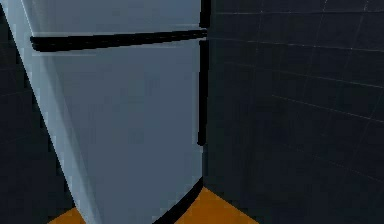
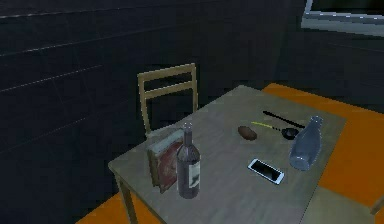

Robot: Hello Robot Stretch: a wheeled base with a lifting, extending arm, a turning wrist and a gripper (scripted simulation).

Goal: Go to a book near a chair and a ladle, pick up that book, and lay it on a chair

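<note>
In the arm side view a book (image 2: 162, 163) with a reddish cover stands on the near left end of a pale wooden table (image 2: 225, 145). A dark wine bottle (image 2: 188, 165) stands right beside it and partly covers it. A wooden chair (image 2: 168, 88) is pushed in at the table's far side, against the dark wall. A dark ladle (image 2: 283, 122) lies on the table's far right part.
Also on the table are a small brown lump (image 2: 246, 131), a white phone (image 2: 266, 172) and a clear bluish bottle (image 2: 307, 145). The floor is orange. In the forward view a tall grey fridge (image 1: 120, 110) stands close ahead, with a dark tiled wall (image 1: 300, 100) to its right.
</note>
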